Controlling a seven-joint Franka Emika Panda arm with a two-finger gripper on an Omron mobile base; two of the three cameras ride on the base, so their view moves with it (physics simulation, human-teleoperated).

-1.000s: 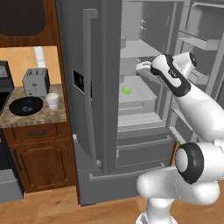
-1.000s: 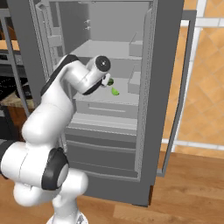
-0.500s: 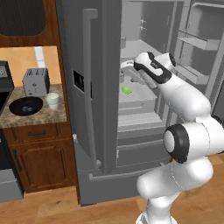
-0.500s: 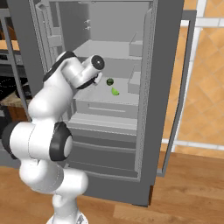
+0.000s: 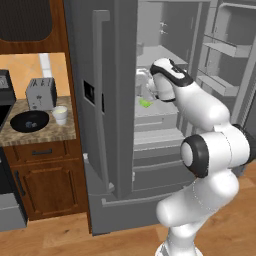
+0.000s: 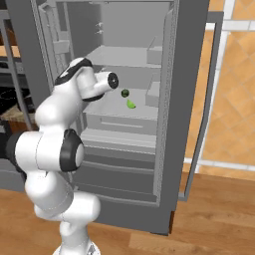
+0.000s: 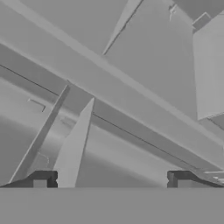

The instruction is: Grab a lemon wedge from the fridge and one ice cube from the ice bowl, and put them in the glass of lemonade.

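The grey fridge (image 5: pixel 80 60) stands with its right door swung open, and my arm reaches into it. The yellow-green lemon wedge (image 5: pixel 145 103) lies on a middle shelf; it also shows as the lemon wedge (image 6: pixel 130 104) in the right base view. My gripper (image 5: pixel 143 87) hangs well to the left of the wedge, apart from it. In the hand view my gripper (image 7: pixel 112 179) is open, with nothing between its fingertips (image 7: pixel 43 179) and only grey shelves ahead. The black ice bowl (image 5: pixel 29 121) and the glass of lemonade (image 5: pixel 60 114) sit on the counter at the left.
A darker green round fruit (image 6: pixel 125 92) rests just behind the wedge. A silver toaster (image 5: pixel 41 93) stands behind the bowl. The fridge's partly open left door (image 5: pixel 102 100) is close on my hand's left, and the open right door (image 6: pixel 199 84) with its shelves stands to the right.
My hand has swung left and back towards the left door, and now sits to the left of the lemon wedge. The wedge and the fruit have not moved.
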